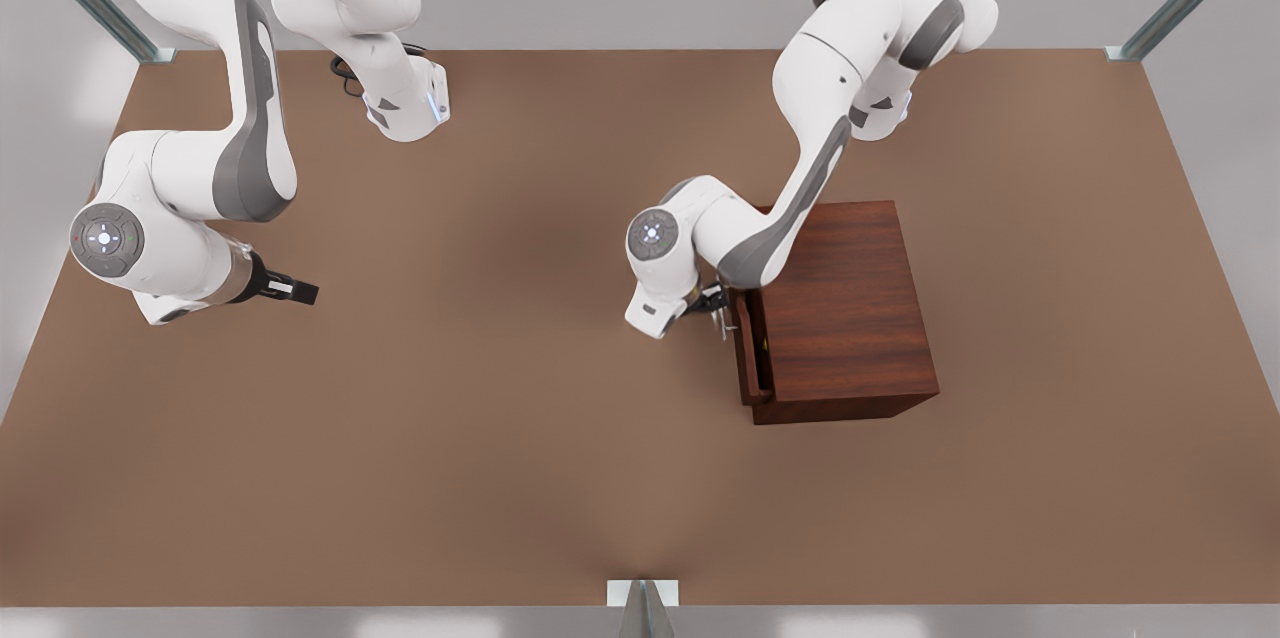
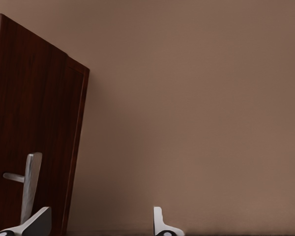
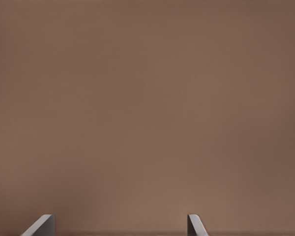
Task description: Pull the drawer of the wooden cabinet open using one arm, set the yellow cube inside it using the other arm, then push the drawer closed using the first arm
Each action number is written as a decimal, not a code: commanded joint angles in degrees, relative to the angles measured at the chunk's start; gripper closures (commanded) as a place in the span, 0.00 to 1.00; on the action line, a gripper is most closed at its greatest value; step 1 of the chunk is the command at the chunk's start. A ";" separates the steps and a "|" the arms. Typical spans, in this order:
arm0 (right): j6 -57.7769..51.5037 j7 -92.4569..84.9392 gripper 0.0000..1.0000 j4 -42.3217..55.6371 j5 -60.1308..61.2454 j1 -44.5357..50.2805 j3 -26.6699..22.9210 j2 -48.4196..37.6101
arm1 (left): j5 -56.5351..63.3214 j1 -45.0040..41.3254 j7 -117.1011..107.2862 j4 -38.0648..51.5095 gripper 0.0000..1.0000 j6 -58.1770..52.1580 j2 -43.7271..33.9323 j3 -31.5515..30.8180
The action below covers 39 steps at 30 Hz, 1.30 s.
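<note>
The wooden cabinet (image 1: 850, 308) stands on the front view's right side of the table. Its drawer (image 1: 752, 350) sticks out a little, with a narrow dark gap behind the front panel. A speck of yellow (image 1: 766, 343) in that gap is all I see of the yellow cube. My left gripper (image 1: 715, 303) is open right at the silver handle (image 1: 733, 323). In the left wrist view the handle (image 2: 29, 182) stands by one fingertip (image 2: 39, 221) of the left gripper (image 2: 99, 223), not clamped. My right gripper (image 1: 295, 290) waits open and empty over bare table, far off at the front view's left.
The brown table (image 1: 500, 398) runs wide between the two arms and in front of the cabinet. Metal frame posts (image 1: 1125, 53) stand at its far corners. The right wrist view looks past the right gripper (image 3: 118, 226) onto plain table surface.
</note>
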 commanded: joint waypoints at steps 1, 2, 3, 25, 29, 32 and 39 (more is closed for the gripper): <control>-0.03 -0.29 0.00 0.03 0.04 -0.07 -0.01 0.02 | -0.11 0.06 3.41 -0.52 0.00 0.15 -0.42 -0.01; -0.03 -0.29 0.00 0.03 0.04 -0.07 -0.01 -0.07 | -0.02 0.06 3.41 -0.87 0.00 0.15 -0.42 -0.01; -0.03 -0.29 0.00 0.03 0.04 -0.07 -0.01 -0.07 | -0.02 0.15 3.76 -1.05 0.00 0.24 -0.42 -0.01; -0.03 -0.47 0.00 0.20 -0.05 -0.07 -0.01 -0.07 | 0.16 2.87 7.19 -1.49 0.00 -0.99 -0.69 0.51; -0.03 -0.55 0.00 0.29 -0.05 -0.16 -0.01 0.02 | 0.25 3.40 7.28 -1.40 0.00 -1.87 -0.69 0.51; -0.30 -0.55 0.00 0.38 -0.14 -0.16 -0.01 0.02 | -3.00 3.31 4.64 3.17 0.00 -3.62 -4.46 0.60; -0.38 -0.55 0.00 0.64 -0.14 -0.16 -0.01 -0.07 | -8.81 32.75 60.10 -10.93 0.00 -9.91 -28.70 2.45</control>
